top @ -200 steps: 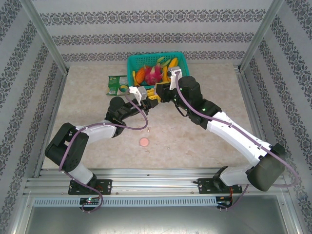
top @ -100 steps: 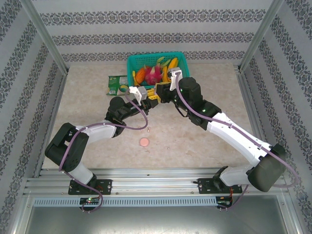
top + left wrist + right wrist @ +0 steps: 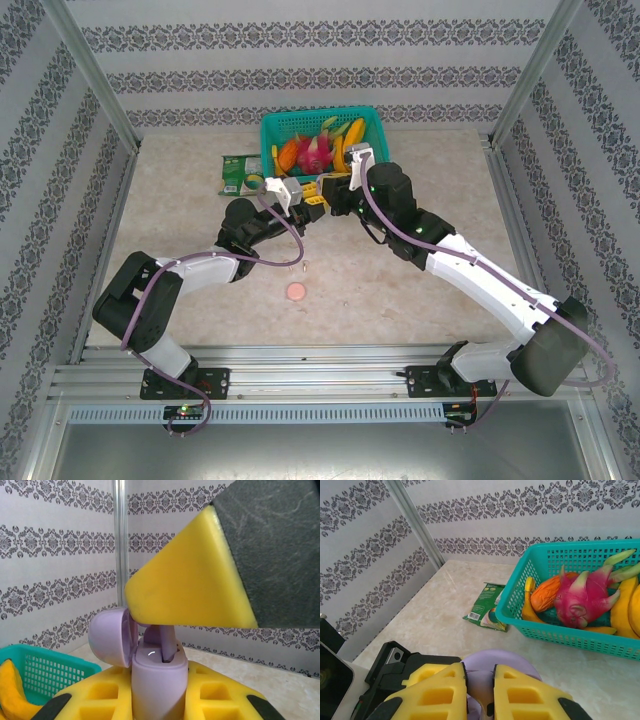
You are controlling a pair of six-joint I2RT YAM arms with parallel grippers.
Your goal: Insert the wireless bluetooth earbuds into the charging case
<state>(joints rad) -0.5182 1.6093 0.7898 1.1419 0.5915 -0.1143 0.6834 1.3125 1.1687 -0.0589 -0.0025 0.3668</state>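
My left gripper (image 3: 159, 692) is shut on the lilac charging case (image 3: 157, 680), holding it upright with its lid (image 3: 111, 637) flipped open to the left. My right gripper (image 3: 480, 682) is shut on a lilac earbud (image 3: 164, 641) from above. The earbud's stem stands in a socket in the top of the case. In the right wrist view the earbud (image 3: 481, 680) sits between the yellow fingers with the lid (image 3: 512, 661) behind it. In the top view the left gripper (image 3: 303, 200) and the right gripper (image 3: 326, 191) meet in front of the basket.
A teal basket (image 3: 275, 128) of toy fruit stands just behind the grippers, with a green packet (image 3: 238, 172) to its left. A round pink case (image 3: 296, 291) lies on the table nearer the bases. A tiny earbud (image 3: 305, 267) lies just behind it.
The right arm has shifted very slightly. Both grips are unchanged.
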